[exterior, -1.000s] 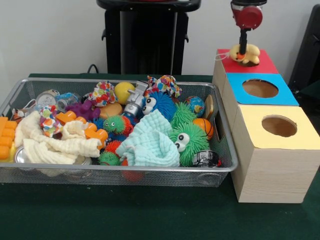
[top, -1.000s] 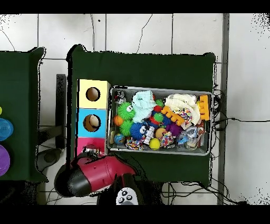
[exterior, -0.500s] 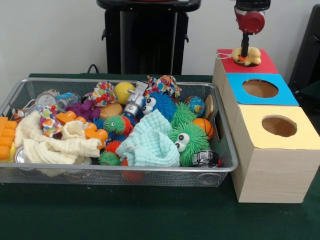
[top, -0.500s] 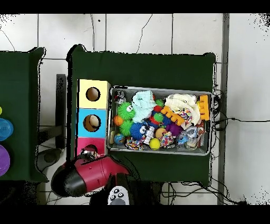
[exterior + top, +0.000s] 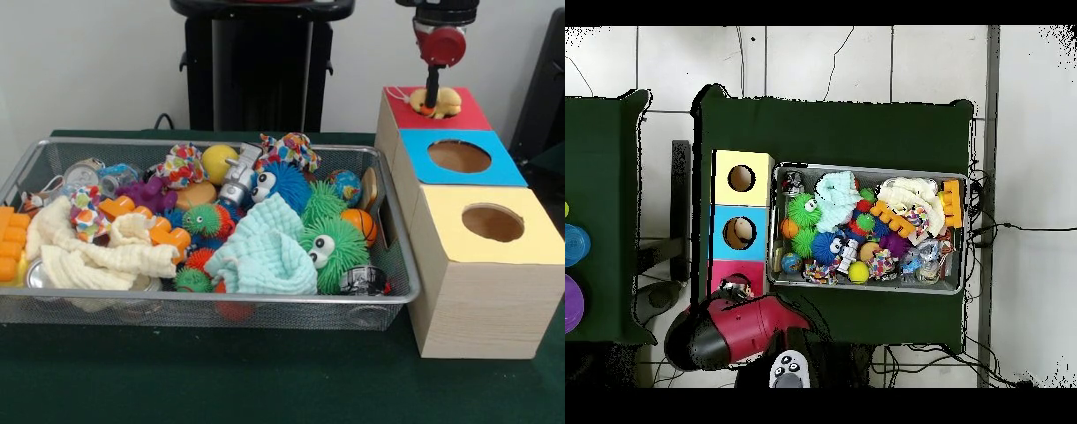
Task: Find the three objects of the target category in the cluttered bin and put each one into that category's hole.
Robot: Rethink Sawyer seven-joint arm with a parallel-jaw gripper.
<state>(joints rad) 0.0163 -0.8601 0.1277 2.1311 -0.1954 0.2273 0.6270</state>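
Note:
The wire mesh bin [image 5: 212, 298] lies on the green table, full of toys; it also shows in the overhead view [image 5: 865, 167]. The wooden box stands to its right in the front view. Its red panel [image 5: 468, 113] is the farthest one. My gripper [image 5: 433, 99] hangs over the red panel, shut on a pale yellow toy figure [image 5: 446, 99] that sits low at the red hole and covers it. In the overhead view the gripper [image 5: 733, 291] is at the red panel [image 5: 723, 270]. An orange-brown lump [image 5: 196, 194] lies in the bin.
Blue-panelled hole [image 5: 459, 156] and yellow-panelled hole [image 5: 493, 223] lie nearer on the same box. The bin holds green fuzzy balls [image 5: 331, 247], a pale blue cloth [image 5: 265, 252], cream cloths [image 5: 106, 256] and orange blocks [image 5: 11, 243]. The black pedestal [image 5: 260, 62] stands behind.
The gripper has moved a little farther back and lower over the red panel. The yellow toy figure has sunk lower at the red hole.

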